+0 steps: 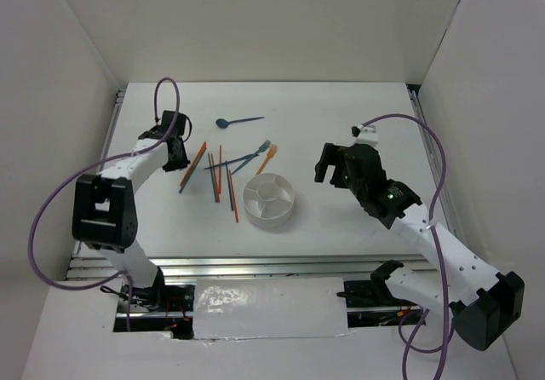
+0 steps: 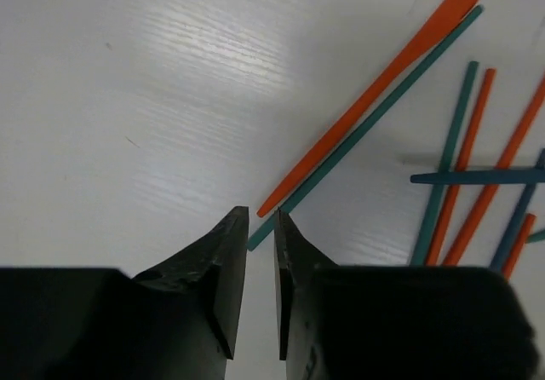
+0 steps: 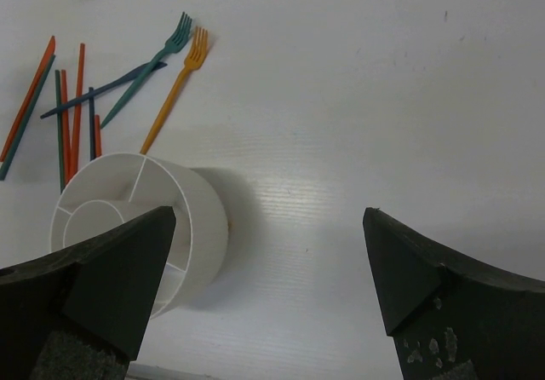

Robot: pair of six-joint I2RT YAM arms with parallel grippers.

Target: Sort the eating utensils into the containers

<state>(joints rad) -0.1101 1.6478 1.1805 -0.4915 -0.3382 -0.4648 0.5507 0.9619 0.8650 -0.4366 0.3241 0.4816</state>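
The round white holder point(image 1: 271, 220) stands mid-table, its compartments empty; it also shows in the right wrist view point(image 3: 200, 218). The utensils lie loose to its left: a blue spoon point(image 1: 237, 122), a teal fork point(image 1: 254, 155), an orange fork point(image 1: 266, 159), and several orange and teal chopsticks point(image 1: 223, 180). My left gripper point(image 1: 176, 157) hovers at the near ends of a long orange piece point(image 2: 375, 90) and a teal chopstick point(image 2: 366, 133). Its jaws point(image 2: 261, 218) are almost shut with only a slit, holding nothing. My right gripper point(image 1: 334, 170) is wide open and empty, right of the holder point(image 3: 269, 214).
White walls enclose the table on the left, back and right. A dark blue flat piece point(image 2: 477, 176) lies across the chopsticks. A purple cable loops over each arm. The table's front edge has a metal rail near the arm bases.
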